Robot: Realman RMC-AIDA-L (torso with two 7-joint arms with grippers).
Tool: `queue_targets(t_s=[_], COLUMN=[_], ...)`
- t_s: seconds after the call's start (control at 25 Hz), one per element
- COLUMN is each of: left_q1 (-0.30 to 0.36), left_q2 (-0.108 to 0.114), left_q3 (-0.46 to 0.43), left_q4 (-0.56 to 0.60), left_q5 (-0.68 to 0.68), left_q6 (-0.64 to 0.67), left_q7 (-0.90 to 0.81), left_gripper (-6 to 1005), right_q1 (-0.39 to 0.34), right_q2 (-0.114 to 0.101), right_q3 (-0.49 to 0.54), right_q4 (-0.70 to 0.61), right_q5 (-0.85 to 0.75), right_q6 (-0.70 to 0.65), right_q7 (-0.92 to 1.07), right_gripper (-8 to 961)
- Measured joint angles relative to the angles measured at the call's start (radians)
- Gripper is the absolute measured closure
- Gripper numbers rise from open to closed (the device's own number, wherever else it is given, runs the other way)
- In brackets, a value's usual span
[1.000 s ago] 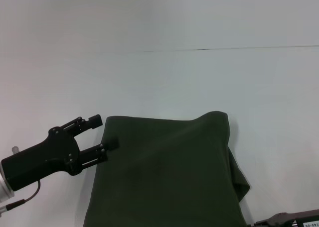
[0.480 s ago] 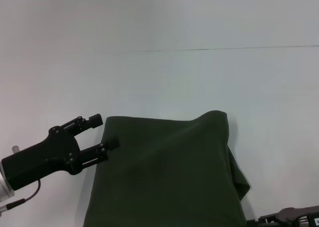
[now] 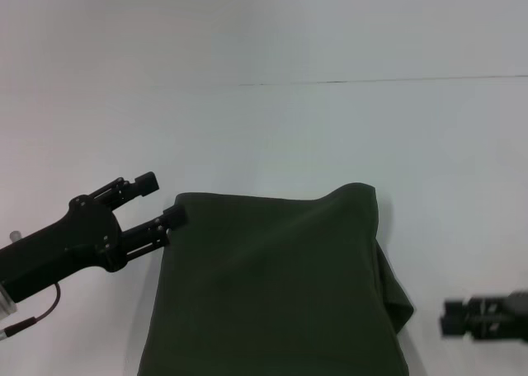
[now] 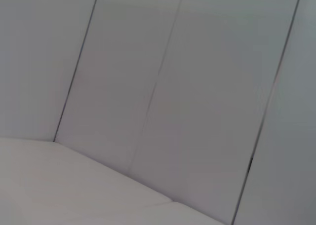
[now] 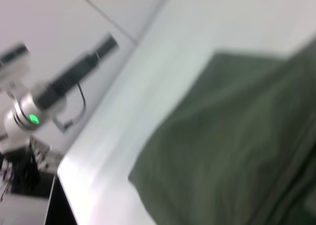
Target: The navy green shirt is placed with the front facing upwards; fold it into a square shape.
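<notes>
Shirt: the dark olive-green cotton shirt (image 3: 276, 289) lies folded on my white table (image 3: 330, 129), plain side up, near the front edge, with a loose flap hanging out on its right side.
Left gripper: my black left gripper (image 3: 158, 201) hovers at the shirt's far left corner, fingers spread, holding nothing.
Right gripper: my right gripper (image 3: 450, 319) sits low, right of the shirt and apart from it; finger state unclear.

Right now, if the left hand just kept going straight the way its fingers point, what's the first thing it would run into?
Probably the white wall beyond the table: the open left hand points level, so it would pass well above the shirt.
</notes>
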Motion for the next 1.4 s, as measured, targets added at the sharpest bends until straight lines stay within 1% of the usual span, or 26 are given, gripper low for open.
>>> queue_targets(t_s=[0.08, 0.2, 0.24, 0.28, 0.32, 0.44, 0.48, 0.52, 0.68, 0.76, 0.8, 0.88, 1.04, 1.28, 1.4], left_q1=[-0.001, -0.004, -0.004, -0.004, -0.004, -0.003, 0.001, 0.007, 0.037, 0.055, 0.068, 0.083, 0.101, 0.101, 0.089], left_q2=[0.002, 0.009, 0.011, 0.015, 0.019, 0.023, 0.023, 0.023, 0.022, 0.018, 0.015, 0.011, 0.007, 0.005, 0.009], left_q3=[-0.002, 0.008, 0.014, 0.025, 0.038, 0.053, 0.053, 0.053, 0.048, 0.044, 0.040, 0.033, 0.022, 0.024, 0.022], left_q4=[0.002, 0.021, 0.031, 0.044, 0.061, 0.095, 0.106, 0.118, 0.144, 0.147, 0.148, 0.149, 0.151, 0.158, 0.158], left_q5=[0.003, 0.023, 0.032, 0.052, 0.079, 0.140, 0.159, 0.173, 0.203, 0.213, 0.217, 0.221, 0.242, 0.260, 0.258], left_q6=[-0.001, 0.001, 0.007, 0.020, 0.038, 0.062, 0.066, 0.066, 0.051, 0.033, 0.020, 0.006, -0.005, 0.004, 0.011], left_q7=[-0.022, -0.074, -0.088, -0.103, -0.115, -0.130, -0.130, -0.127, -0.095, -0.064, -0.044, -0.026, 0.013, 0.025, -0.013], left_gripper=[195, 194, 193, 193, 193, 193, 193, 193, 193, 193, 193, 193, 193, 193, 194], right_q1=[-0.004, -0.008, -0.011, -0.011, -0.013, -0.020, -0.029, -0.029, -0.049, -0.061, -0.068, -0.087, -0.113, -0.122, -0.122], right_q2=[0.000, 0.002, 0.010, 0.010, 0.017, 0.044, 0.071, 0.071, 0.123, 0.140, 0.145, 0.149, 0.147, 0.149, 0.149], right_q3=[0.078, 0.169, 0.193, 0.193, 0.201, 0.228, 0.242, 0.242, 0.239, 0.229, 0.226, 0.224, 0.224, 0.225, 0.232], right_q4=[-0.031, -0.056, -0.060, -0.060, -0.062, -0.063, -0.064, -0.064, -0.061, -0.049, -0.038, -0.001, 0.040, 0.045, 0.045], right_q5=[0.000, 0.000, 0.000, 0.000, 0.000, 0.000, 0.001, 0.001, -0.005, -0.011, -0.014, -0.018, -0.018, -0.019, -0.019], right_q6=[-0.034, -0.065, -0.072, -0.072, -0.071, -0.058, -0.044, -0.044, 0.043, 0.079, 0.091, 0.113, 0.143, 0.149, 0.149], right_q7=[-0.044, -0.159, -0.248, -0.248, -0.300, -0.450, -0.555, -0.555, -0.659, -0.701, -0.725, -0.781, -0.852, -0.884, -0.885], right_gripper=[273, 249, 241, 233, 225, 201, 193, 193, 192, 193, 195, 195, 194, 194, 194])
